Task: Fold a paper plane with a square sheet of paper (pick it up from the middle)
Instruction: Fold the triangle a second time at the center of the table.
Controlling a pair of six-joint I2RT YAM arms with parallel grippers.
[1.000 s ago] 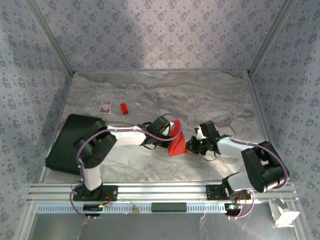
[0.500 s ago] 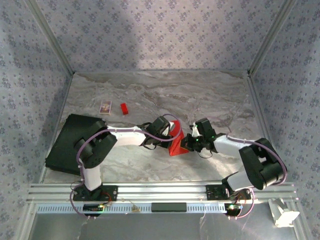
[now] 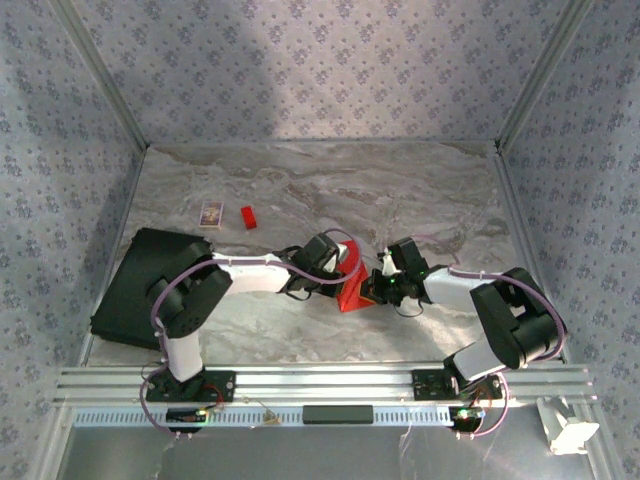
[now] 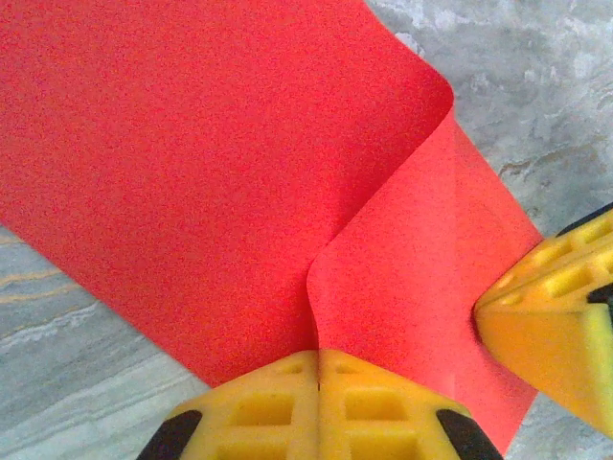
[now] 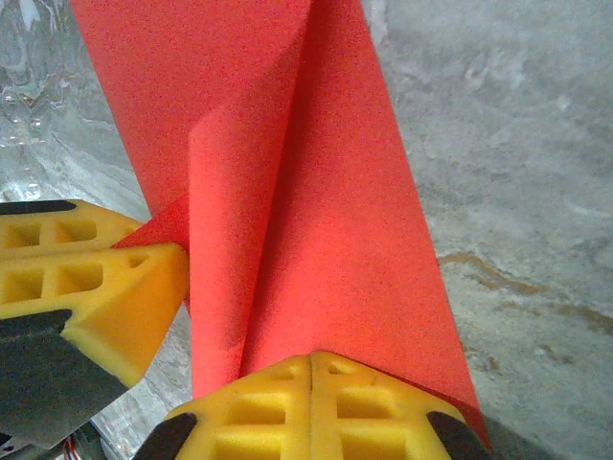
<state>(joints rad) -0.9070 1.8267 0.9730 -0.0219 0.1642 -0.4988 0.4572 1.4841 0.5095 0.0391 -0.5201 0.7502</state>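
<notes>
The square sheet of paper (image 3: 352, 288) is bright red, folded and curled, and lies on the marble table between the two arms. In the left wrist view the sheet (image 4: 192, 172) has one flap curling over, and its crease runs straight into my left gripper (image 4: 318, 356), whose yellow jaws are shut on it. In the right wrist view a long fold of the sheet (image 5: 335, 211) ends in my right gripper (image 5: 313, 362), also shut on it. From above, the left gripper (image 3: 343, 272) and right gripper (image 3: 376, 289) face each other across the paper, close together.
A tiny red block (image 3: 248, 217) and a small patterned card (image 3: 210, 213) lie at the back left. A black pad (image 3: 135, 285) covers the left side. Aluminium rails (image 3: 320, 385) run along the near edge, and patterned walls enclose the table.
The right gripper has shifted a little left and back, closer to the left gripper, pushing its side of the paper inward. The left arm has hardly moved.
</notes>
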